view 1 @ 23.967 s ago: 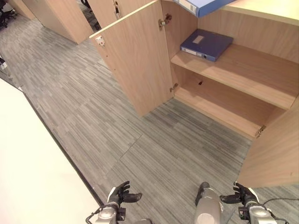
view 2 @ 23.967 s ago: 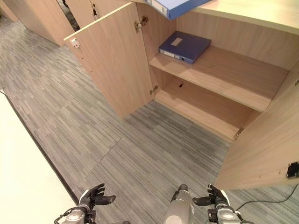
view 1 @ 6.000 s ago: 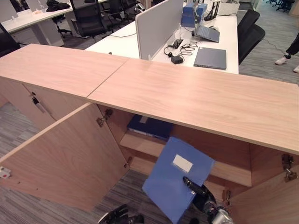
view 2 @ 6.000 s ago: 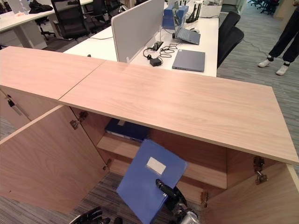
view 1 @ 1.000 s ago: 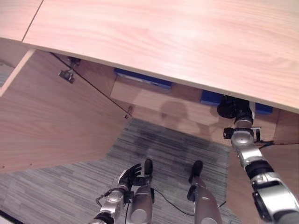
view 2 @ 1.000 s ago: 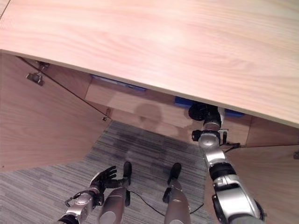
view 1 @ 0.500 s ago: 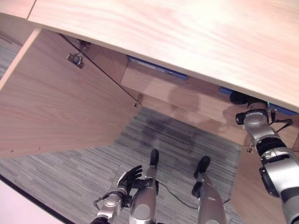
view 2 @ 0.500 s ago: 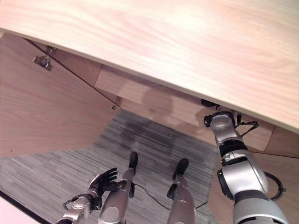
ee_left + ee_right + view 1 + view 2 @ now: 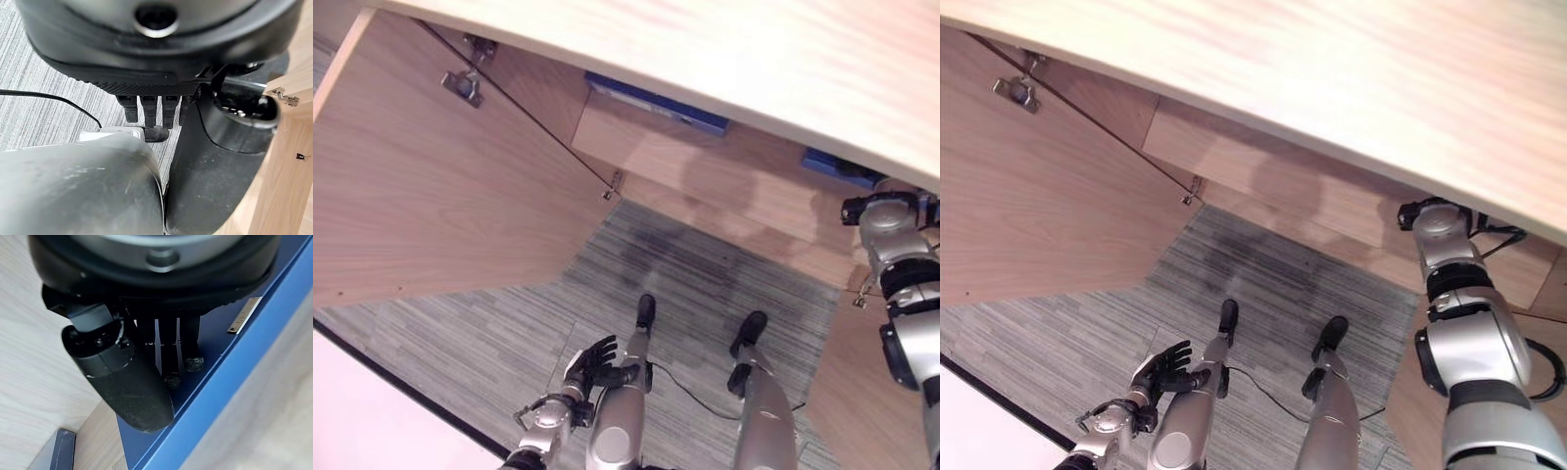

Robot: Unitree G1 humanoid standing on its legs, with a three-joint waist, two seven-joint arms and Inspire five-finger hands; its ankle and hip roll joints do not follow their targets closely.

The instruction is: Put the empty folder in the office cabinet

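The blue folder (image 9: pixel 215 377) lies flat on the shelf (image 9: pixel 705 181) inside the office cabinet (image 9: pixel 724 59), tucked under the cabinet's wooden top on the right side; from above only a sliver of its blue edge (image 9: pixel 837 164) peeks out. The right robot hand (image 9: pixel 146 357) reaches in under the top, and in its wrist view the fingers (image 9: pixel 188 340) are curled closed with their tips resting on the folder's cover, the thumb lying alongside rather than curled around anything, so it is touching the folder, not gripping it. A second blue folder (image 9: pixel 656 100) lies on the same shelf farther to the left, well apart from the first. The left cabinet door (image 9: pixel 440 186) stands swung wide open over the grey striped carpet (image 9: pixel 460 343). The left robot hand (image 9: pixel 590 360) hangs low beside the robot, by its thigh, fingers spread loose and relaxed, holding nothing.
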